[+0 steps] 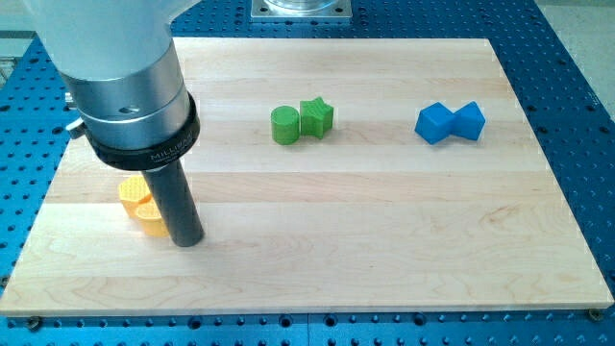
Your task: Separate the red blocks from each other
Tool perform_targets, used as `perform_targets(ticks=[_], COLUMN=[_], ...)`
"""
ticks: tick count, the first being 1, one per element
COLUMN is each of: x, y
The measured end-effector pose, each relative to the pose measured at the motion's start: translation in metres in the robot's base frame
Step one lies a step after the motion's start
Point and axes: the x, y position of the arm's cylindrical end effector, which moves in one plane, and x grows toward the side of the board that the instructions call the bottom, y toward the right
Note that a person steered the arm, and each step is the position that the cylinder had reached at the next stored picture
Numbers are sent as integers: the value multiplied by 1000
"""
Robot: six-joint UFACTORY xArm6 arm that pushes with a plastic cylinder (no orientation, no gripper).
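Observation:
No red block shows anywhere in the camera view; the arm's wide body covers the board's upper left. My tip (189, 241) rests on the wooden board (384, 231) at the view's lower left. It sits right beside two yellow blocks, just to their right and seemingly touching the lower one. The upper yellow block (133, 193) and the lower yellow block (148, 221) touch each other and are partly hidden by the rod.
A green cylinder (285, 125) touches a green star-shaped block (316, 116) at the top middle. Two blue blocks (437, 123) (470, 119) touch each other at the top right. A blue perforated table (591, 144) surrounds the board.

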Motion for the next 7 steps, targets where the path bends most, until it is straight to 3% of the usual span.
perform_targets(ticks=[1, 3, 6, 7], x=[3, -98, -111, -145], y=[-4, 1, 1, -6])
